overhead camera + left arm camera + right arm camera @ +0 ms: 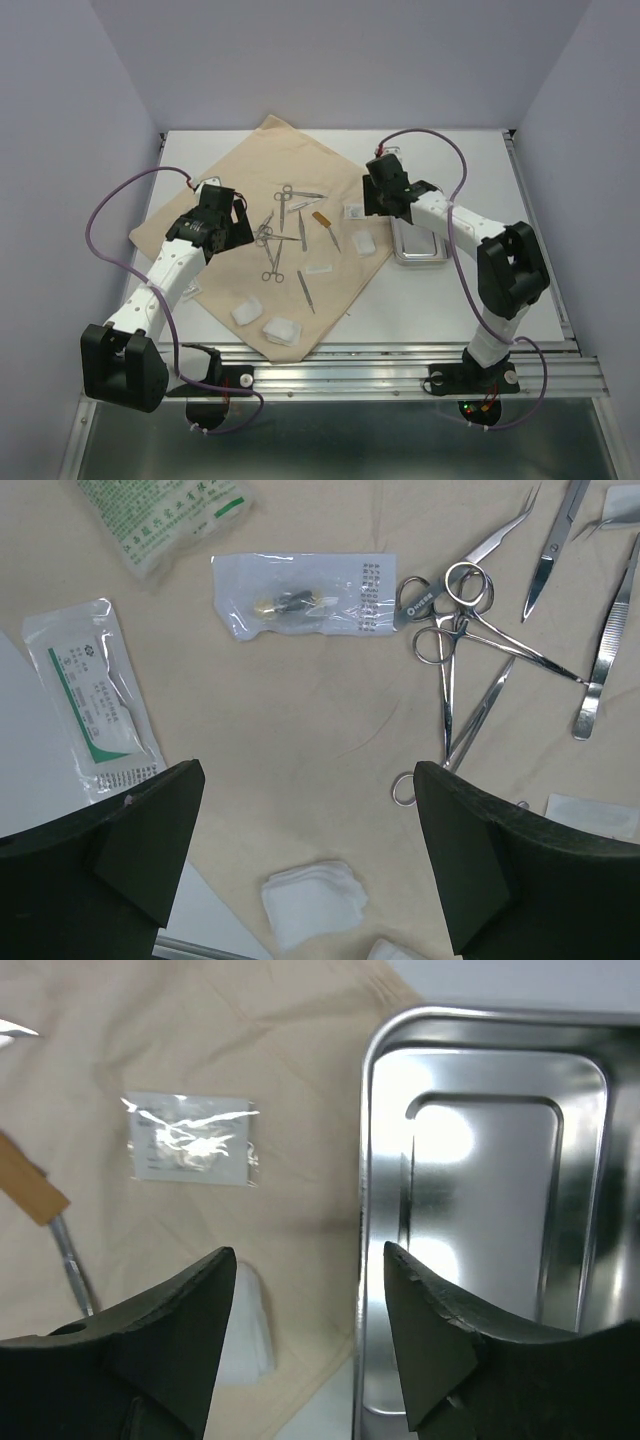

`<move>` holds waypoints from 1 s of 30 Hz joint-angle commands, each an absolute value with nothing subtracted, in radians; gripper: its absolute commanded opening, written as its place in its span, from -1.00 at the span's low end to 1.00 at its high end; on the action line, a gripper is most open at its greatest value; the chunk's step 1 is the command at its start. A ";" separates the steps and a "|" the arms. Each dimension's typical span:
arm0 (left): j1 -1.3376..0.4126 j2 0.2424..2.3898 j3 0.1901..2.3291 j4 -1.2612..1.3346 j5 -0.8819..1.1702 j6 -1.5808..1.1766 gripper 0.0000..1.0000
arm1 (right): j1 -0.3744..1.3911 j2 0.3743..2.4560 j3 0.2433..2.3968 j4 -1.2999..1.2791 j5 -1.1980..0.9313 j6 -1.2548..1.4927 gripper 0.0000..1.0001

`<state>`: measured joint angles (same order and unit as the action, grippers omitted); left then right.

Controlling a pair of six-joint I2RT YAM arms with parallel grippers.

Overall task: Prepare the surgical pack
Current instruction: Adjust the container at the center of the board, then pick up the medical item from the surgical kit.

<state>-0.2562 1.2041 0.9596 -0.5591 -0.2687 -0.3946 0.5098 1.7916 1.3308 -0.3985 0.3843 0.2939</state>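
A beige cloth (250, 190) lies spread at an angle on the white surface (480, 180). The steel tray (418, 258) sits just beside the cloth's right edge, and its left rim seems to touch the cloth, though the overhead view is too small to be sure. A loose tangle of scissors and forceps (455, 620) lies near the middle of the cloth, with single tools beside it, a wooden-handled tool (35, 1195), sealed packets (305, 595) and white gauze pads (281, 330) towards the front corner. The left gripper (305, 830) hangs over the cloth beside the tangle, jaws spread wide and holding nothing. The right gripper (305, 1300) hovers over the tray's left rim, likewise spread and holding nothing
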 commanded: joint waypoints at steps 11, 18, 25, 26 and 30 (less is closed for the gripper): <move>-0.261 1.154 0.957 -0.568 -0.293 -0.457 0.97 | 0.701 1.966 1.551 -0.414 0.284 0.305 0.16; -0.261 1.160 0.965 -0.569 -0.299 -0.448 0.97 | 0.753 2.039 1.565 -0.420 0.249 0.314 0.01; -0.261 1.166 0.968 -0.568 -0.298 -0.440 0.97 | 0.762 2.092 1.565 -0.417 0.282 0.330 -0.24; -0.261 1.164 0.968 -0.566 -0.298 -0.439 0.97 | 0.762 2.095 1.565 -0.416 0.284 0.331 -0.27; -0.261 1.160 0.971 -0.566 -0.301 -0.437 0.97 | 0.762 2.118 1.566 -0.417 0.293 0.328 -0.42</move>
